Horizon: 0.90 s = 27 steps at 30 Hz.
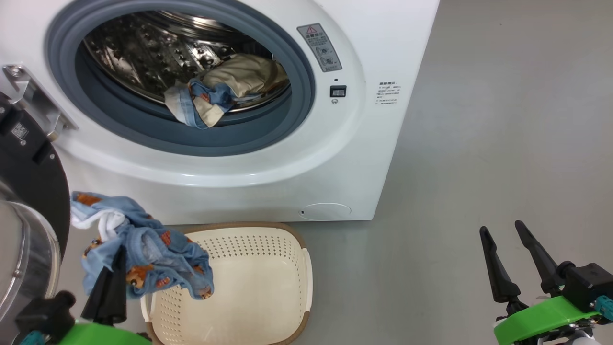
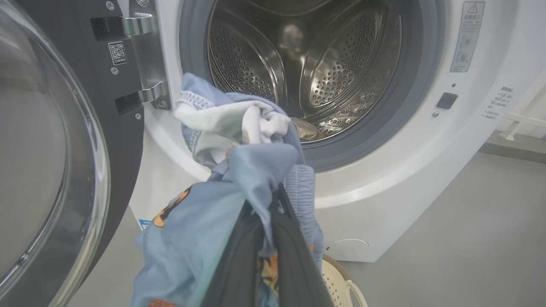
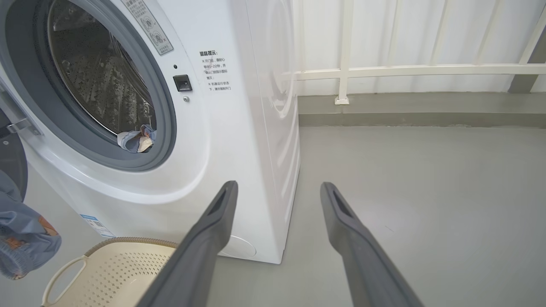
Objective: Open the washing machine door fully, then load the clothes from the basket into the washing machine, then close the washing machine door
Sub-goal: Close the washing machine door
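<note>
Left tool [image 1: 111, 282] clamped on blue bear-print garment [image 1: 143, 254] above basket [image 1: 239, 225] | right tool [image 1: 515, 249] apart, idle | risk: dangling cloth snags gasket [image 1: 201, 141], falls short of drum [image 1: 143, 48]

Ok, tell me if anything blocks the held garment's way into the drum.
Nothing visible does. The door stands swung aside, left of the garment; clothes in the drum lie low at its front edge.
</note>
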### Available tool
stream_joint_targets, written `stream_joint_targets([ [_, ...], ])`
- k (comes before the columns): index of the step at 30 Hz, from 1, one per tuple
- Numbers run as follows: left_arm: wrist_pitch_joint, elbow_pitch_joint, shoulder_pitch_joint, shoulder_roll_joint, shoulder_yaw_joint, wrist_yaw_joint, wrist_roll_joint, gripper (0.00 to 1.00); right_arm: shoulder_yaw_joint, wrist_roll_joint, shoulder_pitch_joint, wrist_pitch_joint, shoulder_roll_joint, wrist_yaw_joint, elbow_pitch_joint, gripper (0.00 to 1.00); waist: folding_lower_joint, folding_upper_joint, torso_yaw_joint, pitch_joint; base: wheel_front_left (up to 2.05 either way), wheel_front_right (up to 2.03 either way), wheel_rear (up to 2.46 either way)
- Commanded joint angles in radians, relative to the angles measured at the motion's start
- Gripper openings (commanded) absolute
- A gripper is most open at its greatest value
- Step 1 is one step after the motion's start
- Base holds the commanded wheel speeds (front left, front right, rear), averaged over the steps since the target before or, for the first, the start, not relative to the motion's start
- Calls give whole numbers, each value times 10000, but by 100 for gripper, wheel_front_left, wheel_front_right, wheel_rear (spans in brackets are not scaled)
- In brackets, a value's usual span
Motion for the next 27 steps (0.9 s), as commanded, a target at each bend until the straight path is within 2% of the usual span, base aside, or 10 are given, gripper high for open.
stream_joint_targets([
  [1, -65, -506, 110, 106, 561, -14, 90, 0, 122, 91, 119, -76, -114, 14, -277, 100, 0, 1, 24, -13, 0, 0, 0],
  [15, -65, -1560, 1066, -284, 981, -14, 401, 0, -81, 60, 243, -76, -90, 14, -373, 100, 0, 1, 93, 108, 0, 0, 0],
  [27, -65, -1669, 150, -330, 773, -14, 494, 0, -86, -2, -90, -76, 25, 14, -478, 100, 0, 1, -115, 743, 0, 0, 0],
])
